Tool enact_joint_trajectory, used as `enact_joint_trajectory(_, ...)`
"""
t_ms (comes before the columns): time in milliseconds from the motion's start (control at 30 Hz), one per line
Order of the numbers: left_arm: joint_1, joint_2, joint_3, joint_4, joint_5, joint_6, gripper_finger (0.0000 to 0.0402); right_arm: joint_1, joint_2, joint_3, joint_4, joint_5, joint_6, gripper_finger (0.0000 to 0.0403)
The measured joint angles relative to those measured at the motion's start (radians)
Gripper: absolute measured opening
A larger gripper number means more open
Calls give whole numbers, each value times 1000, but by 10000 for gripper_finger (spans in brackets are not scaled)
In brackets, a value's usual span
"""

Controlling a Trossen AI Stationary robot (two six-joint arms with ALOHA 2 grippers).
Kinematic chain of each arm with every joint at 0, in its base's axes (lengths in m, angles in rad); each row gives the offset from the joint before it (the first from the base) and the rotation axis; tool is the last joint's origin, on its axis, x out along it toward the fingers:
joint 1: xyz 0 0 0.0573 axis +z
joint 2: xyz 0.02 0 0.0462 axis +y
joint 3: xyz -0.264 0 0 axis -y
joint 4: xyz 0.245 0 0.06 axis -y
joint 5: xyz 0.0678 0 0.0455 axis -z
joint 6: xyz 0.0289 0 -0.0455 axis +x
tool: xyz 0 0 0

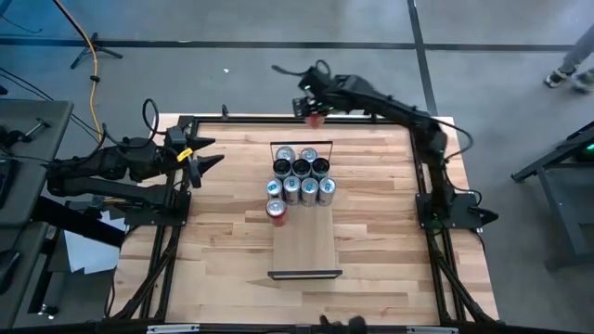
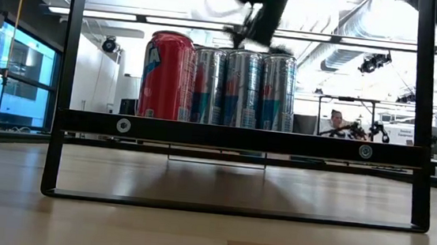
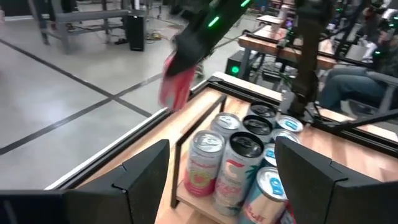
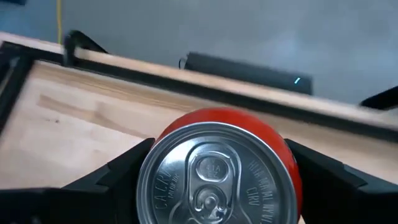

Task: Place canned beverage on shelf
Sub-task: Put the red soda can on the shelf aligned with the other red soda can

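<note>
A red can hangs above the table's far edge with my right gripper shut on it; its silver top fills the right wrist view. The shelf, a pale plank with a black rail at each short end, lies mid-table. Several cans stand upright on its far half, and a red one stands at its left edge. My left gripper waits open at the table's left side, clear of everything. My right gripper pinches the red can between its two fingers, one finger on each side of the can's wall just under the top rim. The fingers come from above, slanting down. The can is lifted clear of the table, its top up toward the wrist.
A black frame runs along the table's far edge and sides. The shelf's near half is bare wood. In the low view the red can and silver cans stand behind the near rail. A person sits far off in the room.
</note>
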Motion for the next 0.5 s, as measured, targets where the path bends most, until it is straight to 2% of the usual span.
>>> enact_joint_trajectory(200, 1, 21, 0, 8, -27, 0, 255, 48, -177, 1, -236, 60, -110, 298)
enact_joint_trajectory(367, 0, 71, 0, 51, -26, -75, 255, 131, -282, 0, -481, 126, -118, 298)
enact_joint_trajectory(500, -1, 133, -1, 113, -7, -165, 255, 224, -403, -109, -447, 100, -114, 298)
